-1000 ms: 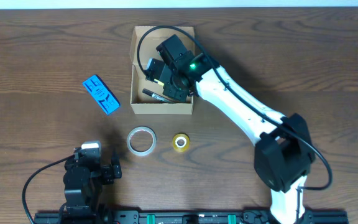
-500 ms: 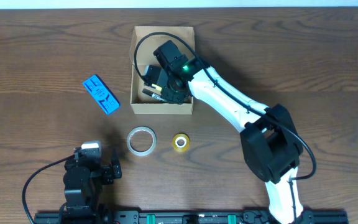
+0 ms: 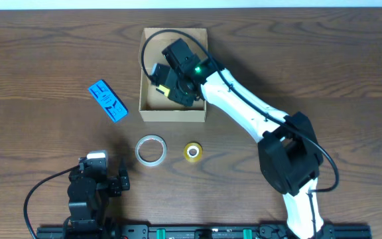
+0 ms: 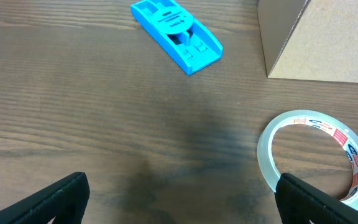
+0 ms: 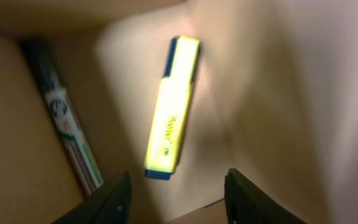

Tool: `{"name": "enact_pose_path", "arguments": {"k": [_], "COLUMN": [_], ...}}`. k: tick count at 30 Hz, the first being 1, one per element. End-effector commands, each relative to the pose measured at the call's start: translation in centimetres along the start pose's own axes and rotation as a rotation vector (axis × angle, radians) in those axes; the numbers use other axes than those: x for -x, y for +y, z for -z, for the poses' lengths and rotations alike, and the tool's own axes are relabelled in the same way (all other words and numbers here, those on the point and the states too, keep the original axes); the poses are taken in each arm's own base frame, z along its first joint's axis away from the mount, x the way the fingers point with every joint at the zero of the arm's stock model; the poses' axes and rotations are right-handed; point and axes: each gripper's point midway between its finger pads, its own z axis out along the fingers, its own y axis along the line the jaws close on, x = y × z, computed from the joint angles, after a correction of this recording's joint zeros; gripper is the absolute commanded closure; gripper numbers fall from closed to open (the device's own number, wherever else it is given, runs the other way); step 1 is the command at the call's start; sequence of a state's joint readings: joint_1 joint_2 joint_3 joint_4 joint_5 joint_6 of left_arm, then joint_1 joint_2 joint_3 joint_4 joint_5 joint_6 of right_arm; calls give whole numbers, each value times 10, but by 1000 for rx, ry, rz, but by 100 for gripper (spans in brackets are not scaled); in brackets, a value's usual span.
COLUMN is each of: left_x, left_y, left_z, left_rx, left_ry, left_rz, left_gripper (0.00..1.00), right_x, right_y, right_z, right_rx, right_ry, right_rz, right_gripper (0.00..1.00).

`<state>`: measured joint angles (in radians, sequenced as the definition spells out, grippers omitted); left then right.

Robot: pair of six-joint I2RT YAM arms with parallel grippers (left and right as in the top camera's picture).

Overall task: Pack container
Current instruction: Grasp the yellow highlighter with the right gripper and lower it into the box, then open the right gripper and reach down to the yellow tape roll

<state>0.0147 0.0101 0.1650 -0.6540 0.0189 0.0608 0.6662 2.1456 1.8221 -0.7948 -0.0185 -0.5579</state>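
Observation:
The container (image 3: 173, 115) is a tan cardboard box, open at the top, at the back middle of the table. My right gripper (image 3: 168, 81) reaches down inside it. In the right wrist view the right gripper (image 5: 179, 205) is open and empty above the box floor (image 5: 253, 93). A yellow highlighter (image 5: 172, 106) lies loose on the floor just ahead of the fingers. A dark pen (image 5: 62, 118) lies along the front wall. My left gripper (image 3: 95, 187) is open and empty at the front left, low over the table (image 4: 179, 205).
A blue flat tool (image 3: 107, 100) lies left of the box and also shows in the left wrist view (image 4: 176, 34). A clear tape ring (image 3: 150, 150) and a small yellow tape roll (image 3: 191, 151) lie in front of the box. The ring (image 4: 319, 155) is beside my left gripper's right finger.
My right gripper has shifted a little toward the far left inside the box. The left arm and the loose things on the table have not moved.

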Motion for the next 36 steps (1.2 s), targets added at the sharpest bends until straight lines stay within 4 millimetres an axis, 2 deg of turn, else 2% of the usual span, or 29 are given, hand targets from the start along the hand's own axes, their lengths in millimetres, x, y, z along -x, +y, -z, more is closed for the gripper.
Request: {"name": "enact_pose_path", "arguments": {"k": [1,3,6,9,12,18,23,27,31,36], "left_x": [-3,-3,-3,-3,-3,-3,-3,-3,-3,-3], "left_y": [0,0,0,0,0,0,0,0,0,0], "left_z": [-1,-1,-1,-1,-1,-1,-1,-1,-1,-1], "left_rx": [4,4,4,4,4,4,4,4,4,4], "left_ry": [4,5,5,5,5,5,5,5,5,5], "left_rz": [-16,-16,-16,-16,-16,-16,-16,-16,-16,-16], "left_gripper": [5,5,5,5,5,5,4,5,5,5], "right_x": [37,39,27,1,-30,-97,-136,-146,-142,-143], "right_y": [-20,-23,-19,-9,3,46,81,109,129,136], "right_z": [62,89,125,151,161,148,127,102,83,59], "right_rx": [-84,-93,-83,-67,-98,-101,-83,-59,-36,-41], "right_ry": [-121,-142,-134,-89,-48,-7,26,57,57,94], "right_rz": [-79,-139,-251,-370,-452,-673,-878,-976,-1014,-1068], "right_gripper": [46,31,1,1,1,1,1,1,1,2]}}
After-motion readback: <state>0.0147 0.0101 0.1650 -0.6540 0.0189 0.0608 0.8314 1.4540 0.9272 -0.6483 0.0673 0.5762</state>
